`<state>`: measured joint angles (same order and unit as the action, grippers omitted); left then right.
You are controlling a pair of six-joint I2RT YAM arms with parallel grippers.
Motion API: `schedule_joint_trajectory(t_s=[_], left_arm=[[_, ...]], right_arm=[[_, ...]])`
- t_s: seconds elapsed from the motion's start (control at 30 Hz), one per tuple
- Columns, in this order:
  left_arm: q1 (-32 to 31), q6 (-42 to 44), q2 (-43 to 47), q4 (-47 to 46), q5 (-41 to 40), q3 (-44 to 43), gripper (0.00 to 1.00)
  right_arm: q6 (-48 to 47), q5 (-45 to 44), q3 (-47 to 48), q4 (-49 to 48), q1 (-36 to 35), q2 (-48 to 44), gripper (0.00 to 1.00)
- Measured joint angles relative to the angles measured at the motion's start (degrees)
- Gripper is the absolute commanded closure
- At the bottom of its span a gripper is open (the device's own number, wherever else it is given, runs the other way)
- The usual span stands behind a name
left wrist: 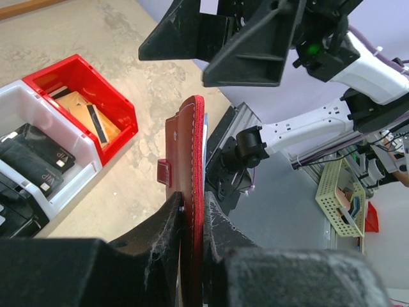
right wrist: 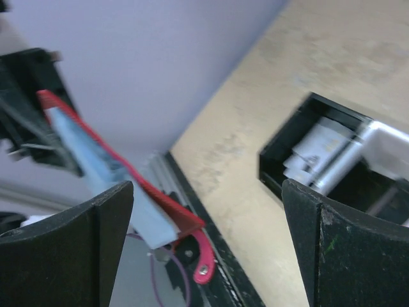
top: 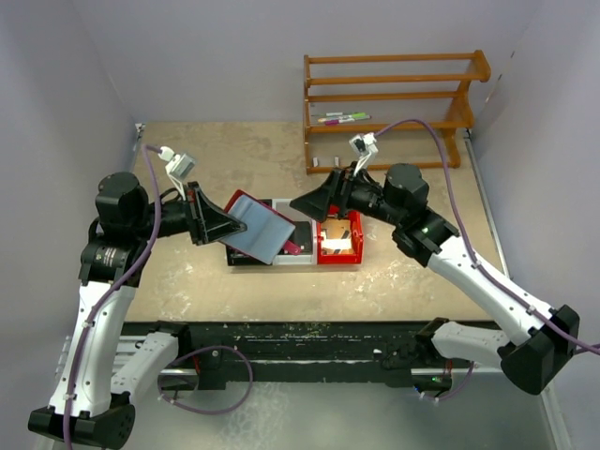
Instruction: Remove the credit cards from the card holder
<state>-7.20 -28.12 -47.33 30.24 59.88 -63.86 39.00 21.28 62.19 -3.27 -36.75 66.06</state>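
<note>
The maroon card holder (top: 258, 228) hangs open above the bins, its blue-grey inner sleeves facing up. My left gripper (top: 228, 223) is shut on its left edge. In the left wrist view the card holder (left wrist: 192, 147) stands edge-on, clamped between my left gripper's (left wrist: 190, 220) fingers. My right gripper (top: 302, 203) hovers open just right of the holder, with nothing between its fingers. From the right wrist, the right gripper (right wrist: 208, 220) faces the card holder (right wrist: 96, 153) and its red strap (right wrist: 203, 259). Tan credit cards (top: 338, 235) (left wrist: 86, 115) lie in the red bin.
Three small bins sit in a row under the holder: black (top: 242, 258), white (top: 300, 258) and red (top: 339, 255). The white bin (left wrist: 70, 167) holds dark items. A wooden rack (top: 394, 103) with pens stands at the back right. Walls close in on both sides.
</note>
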Motion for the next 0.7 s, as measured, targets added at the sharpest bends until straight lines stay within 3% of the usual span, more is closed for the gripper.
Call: schedule_joint_trajectory(t_s=[0.23, 0.33, 0.53, 0.7], left_arm=[[0.00, -4.00, 0.09, -3.48, 2.32, 0.42, 1.00], [0.00, -6.27, 0.07, -5.25, 3.82, 1.03, 1.00], [0.00, -9.84, 0.00, -7.48, 6.19, 1.49, 1.00], [0.00, -9.86, 0.07, -7.48, 6.19, 1.51, 1.00]], right_arm=[[8.35, 9.92, -8.92, -20.63, -2.43, -0.72, 0.00], [9.73, 13.11, -9.25, -25.27, -4.81, 0.74, 0.07], [13.33, 18.71, -10.23, -35.12, -8.04, 2.71, 0.31], [16.76, 20.24, -10.71, -39.47, -9.31, 5.27, 0.61]])
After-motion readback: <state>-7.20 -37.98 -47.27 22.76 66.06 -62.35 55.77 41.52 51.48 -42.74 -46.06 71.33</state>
